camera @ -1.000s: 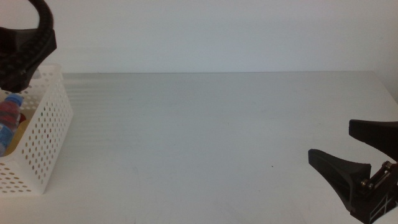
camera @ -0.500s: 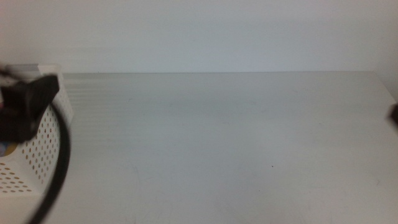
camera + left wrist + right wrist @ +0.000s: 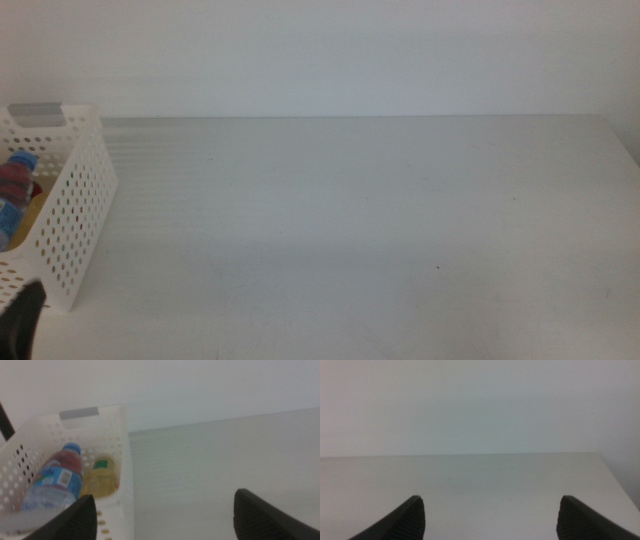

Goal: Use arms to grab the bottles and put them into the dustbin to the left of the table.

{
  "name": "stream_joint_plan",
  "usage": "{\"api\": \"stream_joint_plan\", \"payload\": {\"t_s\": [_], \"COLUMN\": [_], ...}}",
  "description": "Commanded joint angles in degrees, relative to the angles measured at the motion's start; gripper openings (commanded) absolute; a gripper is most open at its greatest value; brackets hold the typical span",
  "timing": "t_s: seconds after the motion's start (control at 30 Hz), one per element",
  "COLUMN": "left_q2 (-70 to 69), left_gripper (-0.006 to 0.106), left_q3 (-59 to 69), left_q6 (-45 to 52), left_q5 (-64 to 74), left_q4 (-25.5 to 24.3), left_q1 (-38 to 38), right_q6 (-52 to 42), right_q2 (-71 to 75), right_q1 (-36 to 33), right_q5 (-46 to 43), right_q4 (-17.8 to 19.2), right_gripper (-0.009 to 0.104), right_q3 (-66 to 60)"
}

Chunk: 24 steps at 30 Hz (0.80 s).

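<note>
Bottles are in the dustbin (image 3: 70, 210) at the table's (image 3: 350, 200) left edge: the water bottle (image 3: 52, 482) with blue cap lies tilted against a wall, the yellow-liquid bottle (image 3: 100, 477) just beside it, touching or nearly so. Something red shows beside the water bottle in the middle view, likely the can, too hidden to confirm. Left gripper (image 3: 160, 512) is near the dustbin's front corner, jaws spread wide, holding nothing. Right gripper (image 3: 490, 517) faces bare table, out of the middle view, jaws also apart and empty. Task looks done or nearly. Handling guess: bottles are light, smooth plastic, slippery and a bit squashy; best taken across the mid body, below the cap, not on the label edge
</note>
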State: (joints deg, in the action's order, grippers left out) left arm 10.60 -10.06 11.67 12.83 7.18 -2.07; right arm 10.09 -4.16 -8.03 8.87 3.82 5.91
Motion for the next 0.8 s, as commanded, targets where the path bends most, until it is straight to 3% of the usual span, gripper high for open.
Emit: {"api": "stream_joint_plan", "payload": {"t_s": [0.0,0.37,0.57,0.77], "left_q2": [-4.06,-12.28,-12.28,-12.21], "left_gripper": [0.09,0.09,0.09,0.09], "left_q3": [1.88,12.24,12.02,12.07], "left_q6": [-0.51,-0.51,-0.51,-0.51], "left_q5": [-4.08,-4.23,-2.74,-2.48], "left_q4": [0.63,0.68,0.74,0.68], "left_q1": [0.02,0.02,0.02,0.02], "right_q6": [-0.13,-0.14,-0.14,-0.14], "right_q2": [4.02,6.28,6.28,6.28], "right_q1": [0.42,0.42,0.42,0.42], "right_q5": [-4.3,-2.89,-2.95,-2.95], "right_q4": [0.07,-0.28,2.46,2.52], "right_gripper": [0.079,0.079,0.079,0.079], "right_q3": [-2.29,-7.06,-7.06,-7.06]}}
